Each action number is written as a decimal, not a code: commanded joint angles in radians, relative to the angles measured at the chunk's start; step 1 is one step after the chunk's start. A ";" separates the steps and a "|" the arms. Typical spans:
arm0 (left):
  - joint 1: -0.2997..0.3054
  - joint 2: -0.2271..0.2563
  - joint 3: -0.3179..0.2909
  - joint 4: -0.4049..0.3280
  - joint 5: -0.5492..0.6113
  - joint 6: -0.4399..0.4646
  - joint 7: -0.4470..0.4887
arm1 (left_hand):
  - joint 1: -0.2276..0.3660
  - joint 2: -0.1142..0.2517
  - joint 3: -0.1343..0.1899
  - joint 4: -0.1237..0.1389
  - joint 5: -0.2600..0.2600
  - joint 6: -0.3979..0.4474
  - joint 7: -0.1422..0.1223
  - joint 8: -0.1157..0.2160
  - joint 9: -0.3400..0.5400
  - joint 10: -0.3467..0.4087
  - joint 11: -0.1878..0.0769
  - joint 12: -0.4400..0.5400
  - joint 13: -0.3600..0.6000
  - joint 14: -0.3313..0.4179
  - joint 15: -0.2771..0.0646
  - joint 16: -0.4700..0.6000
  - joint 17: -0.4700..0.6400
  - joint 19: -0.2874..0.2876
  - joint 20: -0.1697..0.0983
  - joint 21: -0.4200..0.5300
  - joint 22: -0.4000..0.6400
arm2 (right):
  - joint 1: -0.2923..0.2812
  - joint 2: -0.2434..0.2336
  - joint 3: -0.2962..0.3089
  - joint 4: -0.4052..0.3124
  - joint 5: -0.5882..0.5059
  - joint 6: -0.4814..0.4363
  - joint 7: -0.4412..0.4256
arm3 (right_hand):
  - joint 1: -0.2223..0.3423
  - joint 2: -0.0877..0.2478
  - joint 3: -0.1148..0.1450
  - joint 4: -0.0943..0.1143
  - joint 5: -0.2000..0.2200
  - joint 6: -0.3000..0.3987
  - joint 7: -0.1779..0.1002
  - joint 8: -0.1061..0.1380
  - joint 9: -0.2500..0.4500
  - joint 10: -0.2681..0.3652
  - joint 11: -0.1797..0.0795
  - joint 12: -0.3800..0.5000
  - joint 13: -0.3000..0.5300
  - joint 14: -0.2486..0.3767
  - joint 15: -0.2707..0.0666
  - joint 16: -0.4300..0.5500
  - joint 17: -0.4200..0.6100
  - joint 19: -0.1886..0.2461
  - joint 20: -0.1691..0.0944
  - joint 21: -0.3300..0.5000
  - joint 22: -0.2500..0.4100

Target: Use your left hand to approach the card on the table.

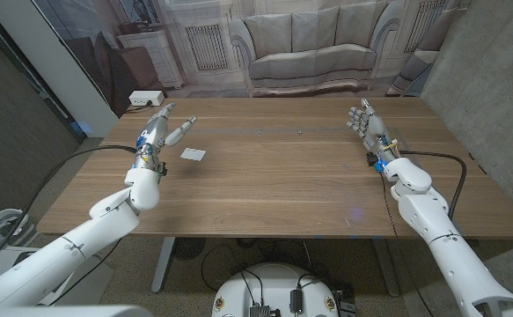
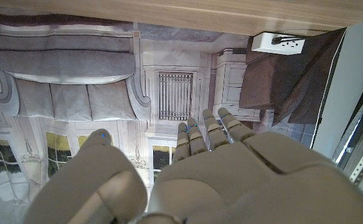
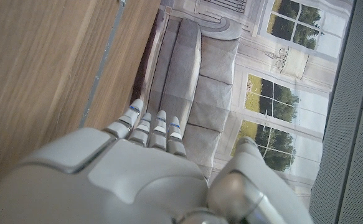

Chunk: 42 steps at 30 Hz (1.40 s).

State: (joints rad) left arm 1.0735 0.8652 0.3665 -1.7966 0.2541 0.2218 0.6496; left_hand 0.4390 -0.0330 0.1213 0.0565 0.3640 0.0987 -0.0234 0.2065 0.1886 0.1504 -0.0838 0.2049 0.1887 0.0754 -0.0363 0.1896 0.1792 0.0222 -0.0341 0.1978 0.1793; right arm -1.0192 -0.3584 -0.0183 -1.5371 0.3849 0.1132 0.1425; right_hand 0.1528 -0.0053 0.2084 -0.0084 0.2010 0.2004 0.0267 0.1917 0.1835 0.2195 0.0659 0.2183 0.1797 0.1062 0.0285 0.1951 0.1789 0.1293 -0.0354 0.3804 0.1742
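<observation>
A small white card (image 1: 193,154) lies flat on the wooden table (image 1: 274,185), left of the middle. My left hand (image 1: 162,129) hovers just to the card's left and a little beyond it, fingers stretched out and apart, thumb pointing toward the card, holding nothing. In the left wrist view the left hand (image 2: 206,174) reaches out with straight fingers over the table's far edge. My right hand (image 1: 366,121) stands at the table's right side, fingers spread upward and empty. The right wrist view shows the right hand (image 3: 144,162) beside the tabletop with fingers extended.
A white power strip (image 1: 144,98) sits on the table at its far left corner. A backdrop printed with a sofa (image 1: 318,53) hangs behind the table. Black cables (image 1: 441,167) run from both wrists across the table's sides.
</observation>
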 commanded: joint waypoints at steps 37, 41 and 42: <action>-0.148 0.047 0.143 -0.094 0.094 0.442 -0.175 | 0.028 0.008 -0.003 -0.012 0.010 0.015 0.005 0.001 0.002 -0.014 -0.002 -0.004 0.002 -0.037 -0.023 -0.008 0.003 -0.026 -0.028 -0.001 0.002 | -0.035 0.009 0.023 -0.019 0.010 0.023 -0.044 | -0.006 0.002 -0.006 -0.002 0.003 0.018 -0.004 0.005 0.004 0.006 0.007 -0.006 0.004 -0.004 -0.002 -0.010 0.003 0.004 -0.025 -0.025 0.006; -0.166 0.045 0.159 -0.111 0.101 0.505 -0.205 | 0.029 0.009 -0.004 -0.012 0.010 0.018 0.006 0.002 0.002 -0.010 0.000 -0.003 0.002 -0.030 -0.020 -0.005 0.003 -0.023 -0.032 0.000 0.003 | -0.036 0.011 0.025 -0.022 0.011 0.018 -0.052 | -0.006 0.003 -0.007 -0.002 0.003 0.020 -0.004 0.005 0.004 0.005 0.007 -0.006 0.004 -0.006 -0.002 -0.011 0.003 0.002 -0.024 -0.028 0.006; -0.168 0.050 0.163 -0.112 0.102 0.503 -0.209 | 0.030 0.009 -0.004 -0.013 0.010 0.021 0.005 0.002 0.002 -0.009 -0.002 -0.002 0.002 -0.030 -0.021 -0.005 0.003 -0.023 -0.032 0.001 0.003 | -0.036 0.011 0.025 -0.022 0.012 0.018 -0.053 | -0.006 0.003 -0.007 -0.002 0.003 0.020 -0.005 0.005 0.004 0.005 0.006 -0.006 0.004 -0.006 -0.001 -0.011 0.003 0.001 -0.024 -0.028 0.006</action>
State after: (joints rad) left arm 0.9431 0.9106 0.4933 -1.8934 0.3442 0.6381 0.4917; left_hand 0.4669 -0.0184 0.1154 0.0508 0.3715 0.1082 -0.0212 0.2067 0.1883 0.1376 -0.0861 0.1995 0.1885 0.0461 -0.0358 0.1820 0.1792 0.0007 -0.0339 0.1978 0.1791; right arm -1.0541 -0.3525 0.0043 -1.5644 0.3949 0.1265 0.0993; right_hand 0.1450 -0.0021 0.2056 -0.0112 0.2010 0.2146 0.0230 0.1917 0.1835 0.2230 0.0694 0.2143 0.1797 0.1022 0.0245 0.1877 0.1789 0.1292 -0.0354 0.3575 0.1742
